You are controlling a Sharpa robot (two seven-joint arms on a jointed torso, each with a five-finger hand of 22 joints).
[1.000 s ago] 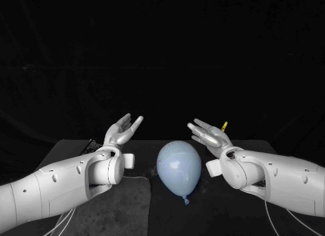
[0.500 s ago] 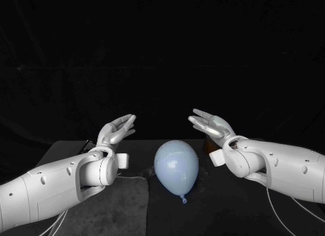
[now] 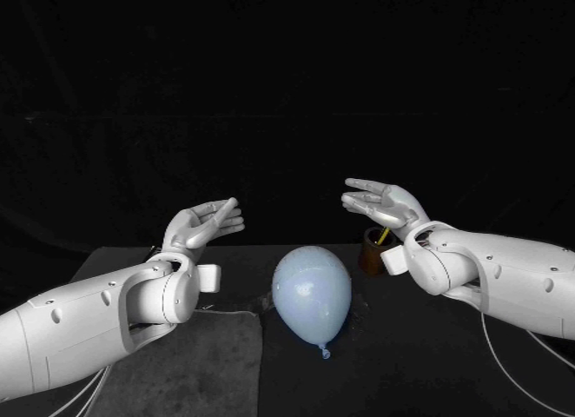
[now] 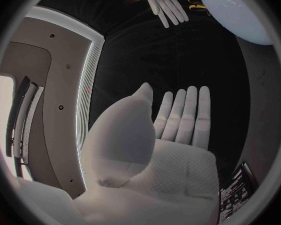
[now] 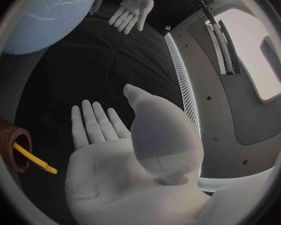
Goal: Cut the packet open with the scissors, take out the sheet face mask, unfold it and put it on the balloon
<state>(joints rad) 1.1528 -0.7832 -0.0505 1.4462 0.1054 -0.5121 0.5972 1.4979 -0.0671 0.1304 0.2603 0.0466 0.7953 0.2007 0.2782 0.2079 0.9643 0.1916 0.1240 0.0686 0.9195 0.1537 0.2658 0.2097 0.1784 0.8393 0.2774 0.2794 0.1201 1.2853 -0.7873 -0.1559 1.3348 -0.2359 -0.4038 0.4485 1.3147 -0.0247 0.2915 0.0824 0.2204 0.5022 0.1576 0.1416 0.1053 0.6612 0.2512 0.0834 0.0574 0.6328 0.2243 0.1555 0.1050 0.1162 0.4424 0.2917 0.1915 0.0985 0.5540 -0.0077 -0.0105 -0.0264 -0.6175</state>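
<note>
Grey cloth (image 3: 219, 356) covers the lower left of the black table (image 3: 413, 365) in the head view. Above it, left of centre, your left hand (image 3: 202, 224) hangs in the air with its fingers loosely apart and lightly bent, gripping nothing. At the lower right rim of the left wrist view lies what is probably the packet (image 4: 233, 192), a dark printed slip. It is cut off too much to be sure, and you cannot tell from here whether it has been opened.

The pale blue balloon (image 3: 312, 291) rests in the middle of the frame with its knot toward you and no mask on it. Just to its right stands a brown cup (image 3: 373, 252) with the yellow-handled scissors (image 3: 383, 234) upright in it, untouched. Your right hand (image 3: 381, 204) hovers above the cup, fingers apart and reaching inward, also empty.

As far as I can judge, none of the task is done. You still have to cut the packet, take out the mask, unfold it and lay it on the balloon.

A second ago your left hand's fingers pointed upward. They have since tipped inward and curled, and the hand has drifted a little left. Your right hand has risen and moved right, uncovering the cup it hid then.
</note>
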